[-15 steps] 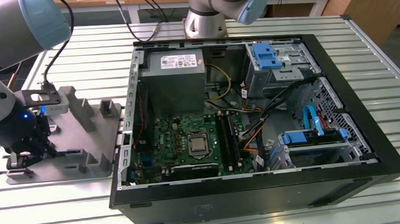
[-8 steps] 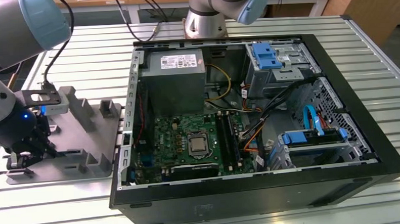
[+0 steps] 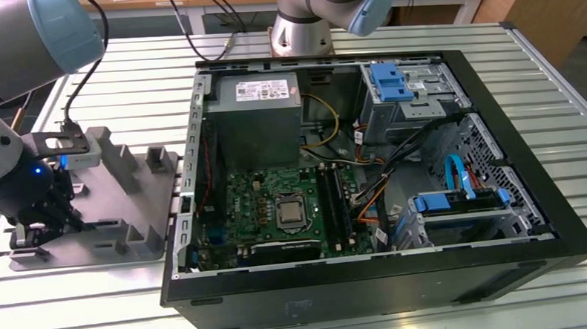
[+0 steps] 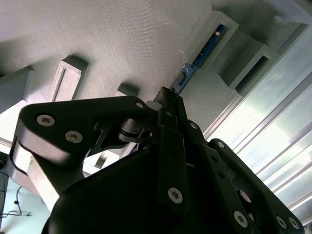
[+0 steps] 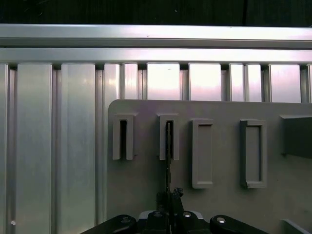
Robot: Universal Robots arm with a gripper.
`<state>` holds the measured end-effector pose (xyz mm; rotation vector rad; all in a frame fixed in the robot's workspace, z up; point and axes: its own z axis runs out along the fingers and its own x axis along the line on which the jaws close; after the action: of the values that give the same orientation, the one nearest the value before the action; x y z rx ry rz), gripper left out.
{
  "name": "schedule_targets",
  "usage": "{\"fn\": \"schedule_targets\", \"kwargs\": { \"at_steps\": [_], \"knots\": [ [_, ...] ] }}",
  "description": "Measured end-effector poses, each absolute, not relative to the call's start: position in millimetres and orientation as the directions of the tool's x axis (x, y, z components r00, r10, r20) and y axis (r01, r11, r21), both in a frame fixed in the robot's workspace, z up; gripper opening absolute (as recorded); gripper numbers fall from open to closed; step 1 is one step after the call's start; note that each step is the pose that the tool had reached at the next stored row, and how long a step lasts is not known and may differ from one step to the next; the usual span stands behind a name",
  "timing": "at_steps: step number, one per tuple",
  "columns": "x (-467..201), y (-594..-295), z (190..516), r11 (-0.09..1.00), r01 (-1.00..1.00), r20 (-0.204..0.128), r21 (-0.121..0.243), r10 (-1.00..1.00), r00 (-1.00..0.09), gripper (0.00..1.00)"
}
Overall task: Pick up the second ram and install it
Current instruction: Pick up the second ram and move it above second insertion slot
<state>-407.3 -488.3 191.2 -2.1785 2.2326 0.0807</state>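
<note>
The second ram (image 5: 168, 161) is a thin dark stick standing on edge, its far end in the slot of a grey holder block (image 5: 169, 127). In the second wrist view the same ram (image 4: 186, 72) shows a blue-tinted edge running from that block into my fingers. My gripper (image 5: 168, 199) is shut on the ram's near end. In the exterior view my gripper (image 3: 31, 237) is low over the grey holder plate (image 3: 117, 209), at the exterior view's left, outside the computer case. The green motherboard (image 3: 266, 210) with its long black slots (image 3: 337, 200) lies inside the open case.
A second slotted holder block (image 5: 123, 137) stands empty beside the ram's block, with taller grey blocks (image 3: 125, 168) further along the plate. The silver-grey case wall (image 3: 183, 236) rises between plate and motherboard. Cables (image 3: 374, 183) and blue drive brackets (image 3: 454, 202) crowd the case's right side.
</note>
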Motion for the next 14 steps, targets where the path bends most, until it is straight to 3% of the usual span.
{"fn": "schedule_targets", "kwargs": {
  "at_steps": [14],
  "knots": [
    [-407.3, -488.2, 198.5, 0.024, -0.999, -0.052, 0.022, -0.998, -0.025, 0.14]
  ]
}}
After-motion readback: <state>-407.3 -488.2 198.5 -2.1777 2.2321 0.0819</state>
